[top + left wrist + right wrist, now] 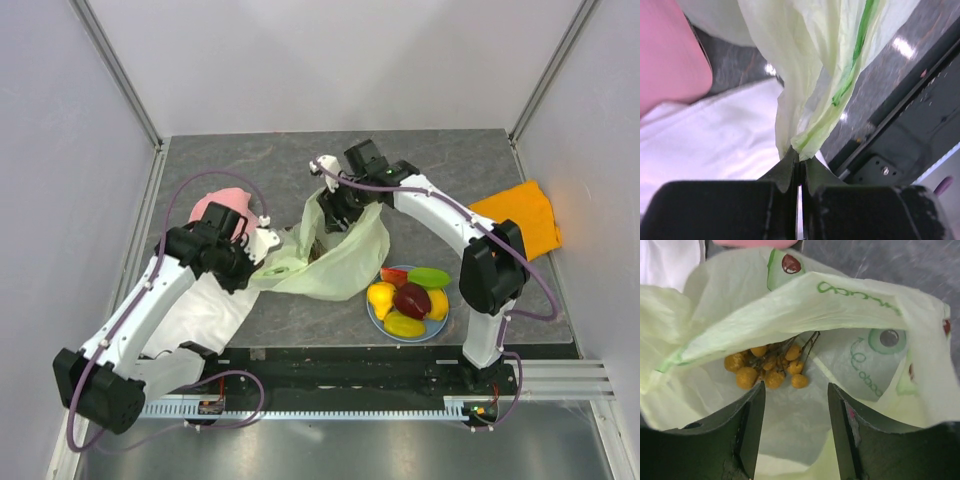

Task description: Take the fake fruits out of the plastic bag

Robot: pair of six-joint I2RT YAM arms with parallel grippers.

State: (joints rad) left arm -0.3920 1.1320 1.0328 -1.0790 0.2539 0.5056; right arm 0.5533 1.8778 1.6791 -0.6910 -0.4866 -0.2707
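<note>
The plastic bag (335, 262) lies crumpled in the middle of the table (250, 160), its mouth turned toward the far edge. The left gripper (799, 165) has its fingers pressed together on a gathered fold of the bag's edge, holding it above a white cloth (710, 140) that spreads toward the near left corner. A pink cloth (220, 207) lies just behind that arm. The right gripper (796, 425) sits in the bag's open mouth, fingers spread apart with only thin plastic showing between them. Deeper inside lies a bunch of small orange berries (769, 369) on brown stems, partly covered by a flap of the bag drooping across the opening. Beside the bag, toward the near edge, a blue plate (376, 320) holds toy fruits (411, 300) in yellow, dark red, red and green. An orange cloth (520, 218) lies at the right edge.
</note>
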